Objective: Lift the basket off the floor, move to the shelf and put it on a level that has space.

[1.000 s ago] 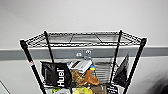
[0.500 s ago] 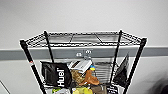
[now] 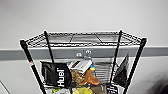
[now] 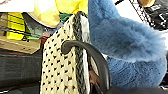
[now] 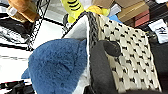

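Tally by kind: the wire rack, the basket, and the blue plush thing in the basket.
Wire rack: 1
Woven basket: 1
Blue plush thing in the basket: 1
Total: 3

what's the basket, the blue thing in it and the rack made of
Basket: seemingly woven cream fibre with dark flecks, a dark braided rim and pale cloth lining. Blue thing: long fuzzy pile, likely plush. Rack: thin black wire grid on slim posts, probably coated metal.
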